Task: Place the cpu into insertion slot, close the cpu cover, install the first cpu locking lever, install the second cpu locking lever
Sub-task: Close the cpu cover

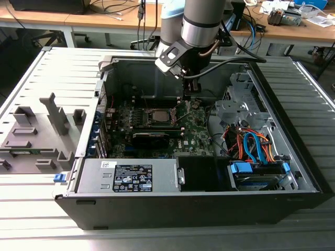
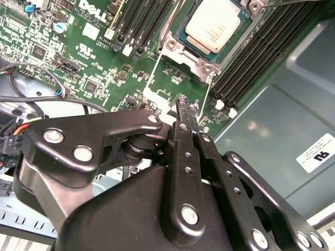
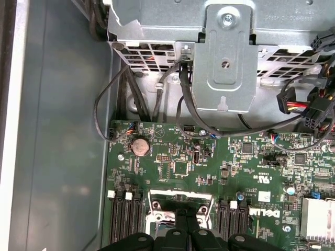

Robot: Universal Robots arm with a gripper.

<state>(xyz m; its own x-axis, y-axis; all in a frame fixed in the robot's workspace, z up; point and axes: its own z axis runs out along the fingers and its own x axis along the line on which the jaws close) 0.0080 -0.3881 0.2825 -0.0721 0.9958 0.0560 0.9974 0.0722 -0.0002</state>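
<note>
Pincer position: black metal pincer (image 2: 181, 107) hangs low over the green circuit board (image 2: 94, 57), just beside the socket.
Risk: in my judgement, the tip could slip off a thin silver wire locking lever (image 2: 152, 73) and scrape board parts.
Cause: narrow tip, springy lever, crowded surroundings.
Second risk: thin square silvery cpu cover (image 2: 184, 51) could lift if a lever stays unlatched.
Pincer opening: fingers drawn together, practically no gap.
Pincer hold: nothing visibly gripped; contact with the lever cannot be confirmed.
Cpu: small square cpu with dull silver-grey top (image 2: 215, 25) sits in the socket, with the cover still open.
</note>
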